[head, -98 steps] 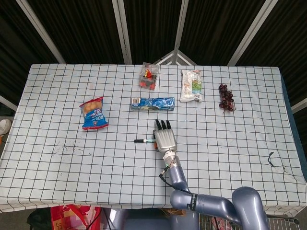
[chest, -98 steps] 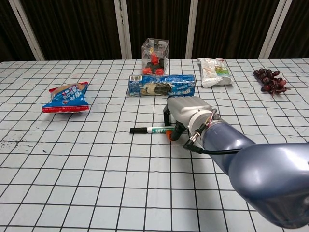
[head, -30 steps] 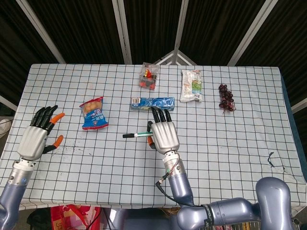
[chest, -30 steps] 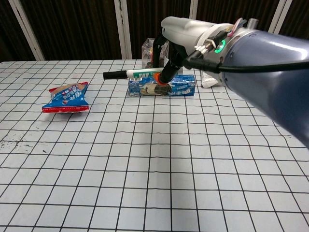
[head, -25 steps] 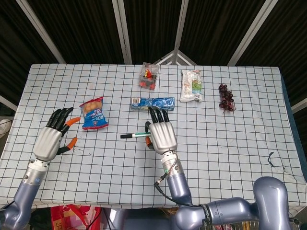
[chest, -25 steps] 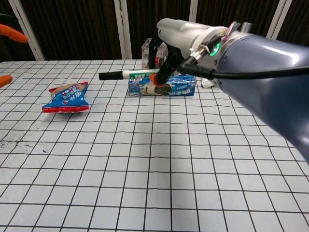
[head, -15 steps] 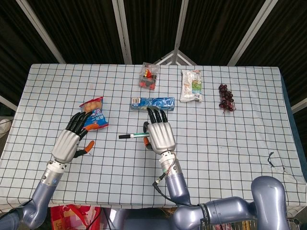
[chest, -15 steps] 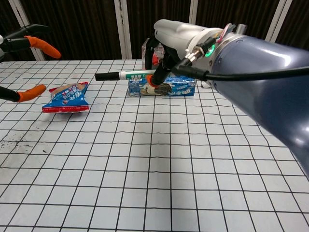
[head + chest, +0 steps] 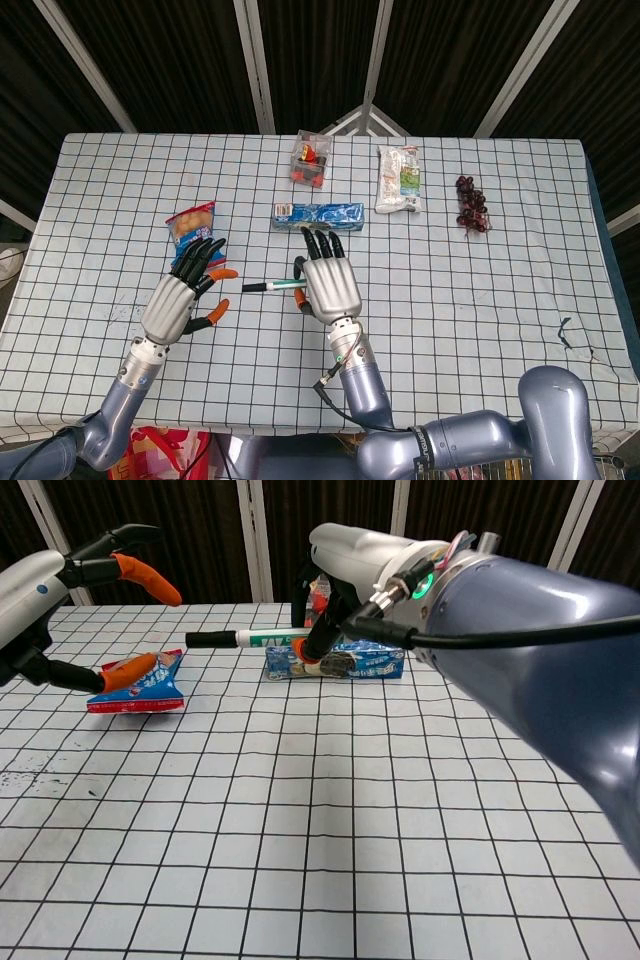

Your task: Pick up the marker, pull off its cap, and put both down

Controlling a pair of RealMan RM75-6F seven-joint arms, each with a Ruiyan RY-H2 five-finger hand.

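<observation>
My right hand (image 9: 328, 284) (image 9: 352, 555) holds the marker (image 9: 270, 286) (image 9: 250, 637) level above the table, its black cap pointing left. The marker has a white and green barrel. My left hand (image 9: 180, 298) (image 9: 55, 590) is raised just left of the cap with its fingers spread and nothing in it. A small gap separates its orange fingertips from the cap.
A blue snack bag (image 9: 192, 230) (image 9: 140, 680) lies at the left. A blue biscuit pack (image 9: 318, 214) (image 9: 370, 658), a clear box of small items (image 9: 311, 159), a white packet (image 9: 399, 179) and dark grapes (image 9: 471, 203) lie further back.
The left hand has moved right and up toward the marker's cap. The right hand has carried the marker slightly left.
</observation>
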